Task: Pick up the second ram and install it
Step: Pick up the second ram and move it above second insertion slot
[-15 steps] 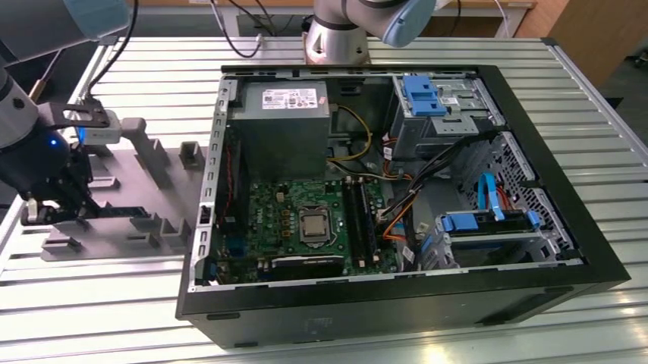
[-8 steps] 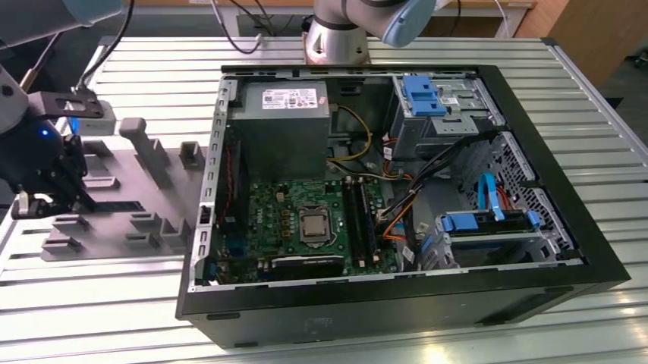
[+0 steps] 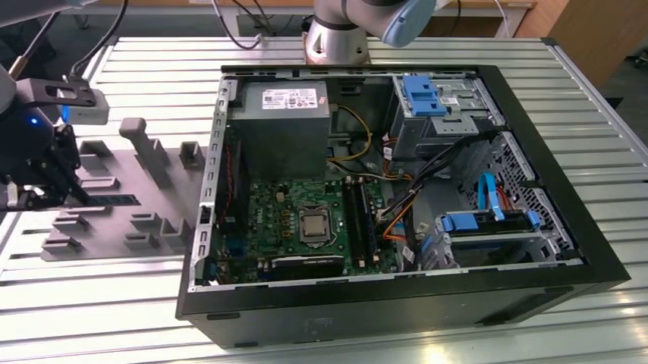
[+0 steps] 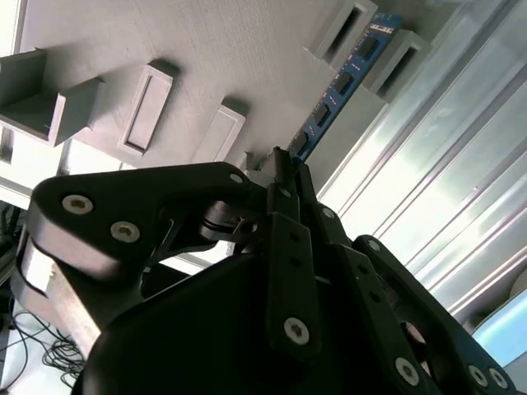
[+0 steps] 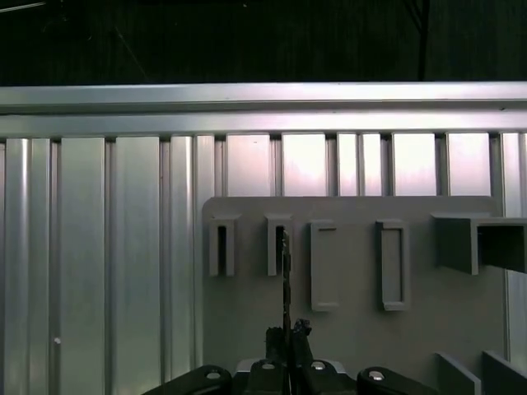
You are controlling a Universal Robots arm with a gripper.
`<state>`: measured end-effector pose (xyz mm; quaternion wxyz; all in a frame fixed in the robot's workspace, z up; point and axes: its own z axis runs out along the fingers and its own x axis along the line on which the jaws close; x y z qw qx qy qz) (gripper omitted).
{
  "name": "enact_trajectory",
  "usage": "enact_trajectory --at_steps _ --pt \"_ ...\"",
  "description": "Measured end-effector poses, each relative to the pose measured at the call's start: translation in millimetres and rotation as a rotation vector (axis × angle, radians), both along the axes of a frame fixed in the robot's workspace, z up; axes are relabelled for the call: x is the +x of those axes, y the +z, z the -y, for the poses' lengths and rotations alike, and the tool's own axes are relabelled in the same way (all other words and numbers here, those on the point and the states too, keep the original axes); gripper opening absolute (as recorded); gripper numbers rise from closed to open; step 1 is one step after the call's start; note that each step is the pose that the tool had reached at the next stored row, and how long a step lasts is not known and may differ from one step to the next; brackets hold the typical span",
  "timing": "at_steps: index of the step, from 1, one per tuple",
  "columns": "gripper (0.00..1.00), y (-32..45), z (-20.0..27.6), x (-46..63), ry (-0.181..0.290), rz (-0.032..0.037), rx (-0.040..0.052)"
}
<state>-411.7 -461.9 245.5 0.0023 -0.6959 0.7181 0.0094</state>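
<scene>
Gripping: your black metal gripper (image 4: 282, 163) looks clamped on the near end of the second ram (image 4: 342, 78), a thin blue-green circuit-board stick with small dark chips.
Ram position: it is held on edge above the matte grey plastic fixture plate (image 4: 206, 49), clear of the raised grey blocks (image 4: 403, 53).
Long axis: it runs straight away from your fingertips, in line with the gripper; in the first wrist view it is a thin dark line.
Case: the open black metal computer case (image 3: 405, 311) with its green motherboard (image 3: 273, 220) lies well apart, towards the exterior view's right.
Surfaces: you have a shiny ribbed aluminium table (image 3: 102, 303); the stick looks rigid and slim.
</scene>
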Motion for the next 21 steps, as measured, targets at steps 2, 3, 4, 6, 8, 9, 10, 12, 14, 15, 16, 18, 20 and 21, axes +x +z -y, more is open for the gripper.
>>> enact_trajectory --at_steps 2,3,4,6,8,9,10,12,14,15,16,18,20,21 --pt "0.14 3.5 0.0 0.0 0.0 0.0 0.0" --pt "0.14 4.9 0.0 0.0 0.0 -0.0001 0.0" --pt "0.14 6.3 0.0 0.0 0.0 -0.0001 -0.0001" --pt "0.14 9.1 0.0 0.0 0.0 -0.0001 0.0" --pt "0.14 12.0 0.0 0.0 0.0 0.0 0.0" --pt "0.14 13.2 0.0 0.0 0.0 0.0 0.0" --pt "0.14 14.4 0.0 0.0 0.0 -0.0001 0.0" --pt "0.14 17.1 0.0 0.0 0.0 -0.0001 0.0" --pt "0.14 19.8 0.0 0.0 0.0 0.0 0.0001" --pt "0.14 21.4 0.0 0.0 0.0 -0.0001 0.0001" --pt "0.14 23.1 0.0 0.0 0.0 -0.0001 0.0001" --pt "0.14 26.8 0.0 0.0 0.0 0.0 0.0001" --pt "0.14 30.7 0.0 0.0 0.0 0.0 0.0001" --pt "0.14 32.7 0.0 0.0 0.0 -0.0001 0.0"
